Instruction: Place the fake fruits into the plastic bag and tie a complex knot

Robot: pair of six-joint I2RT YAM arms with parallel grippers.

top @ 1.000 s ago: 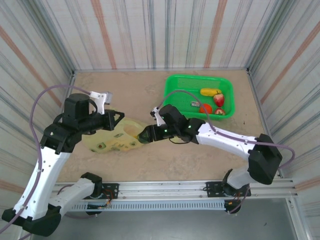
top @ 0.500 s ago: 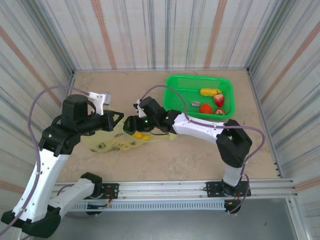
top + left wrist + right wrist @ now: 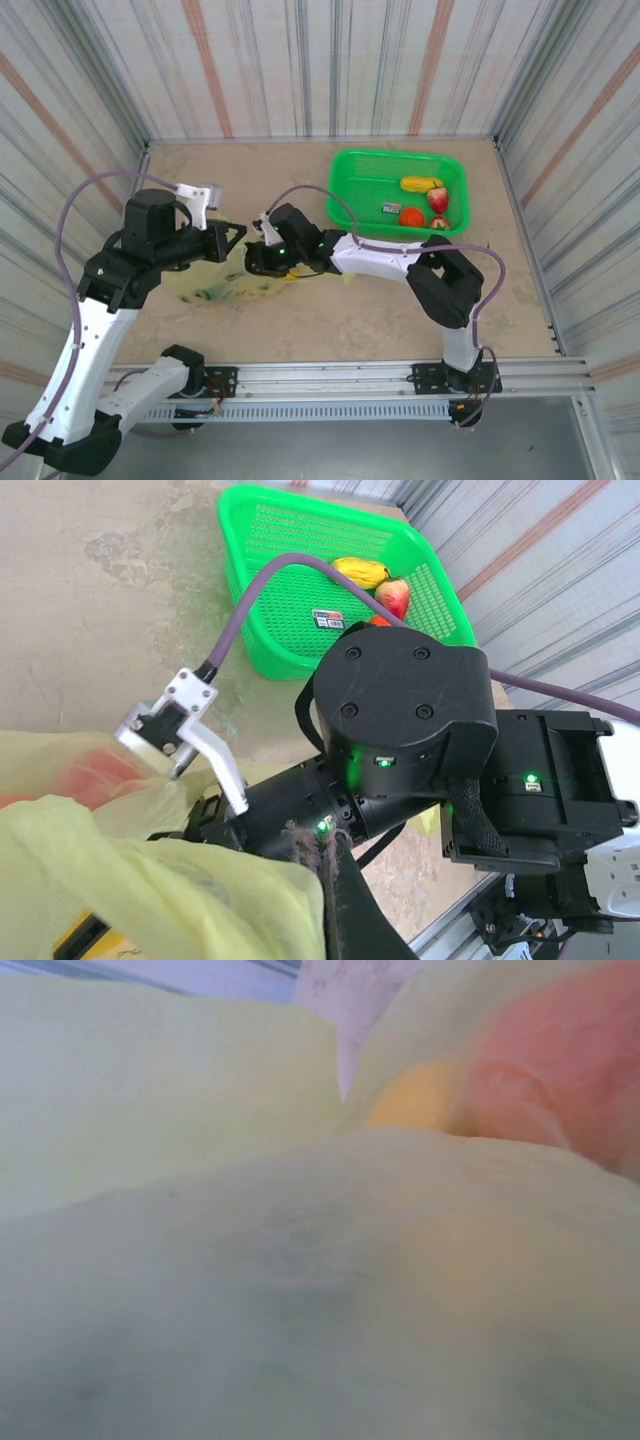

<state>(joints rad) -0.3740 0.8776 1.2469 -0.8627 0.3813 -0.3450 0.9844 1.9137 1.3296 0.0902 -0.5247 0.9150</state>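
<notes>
From above, the right gripper is nosed into the mouth of the plastic bag, and the left gripper is up at its rim. I can't tell how either's jaws stand.

Left wrist view: fake fruits lie in the green basket, well apart from the bag, beyond the right arm, the nearer one.

Right wrist view: yellow film all round, with a red piece and a yellow one just ahead.

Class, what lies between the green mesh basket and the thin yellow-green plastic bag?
The right arm's black wrist crosses that stretch, its hand at the bag; the top view shows it.
</notes>
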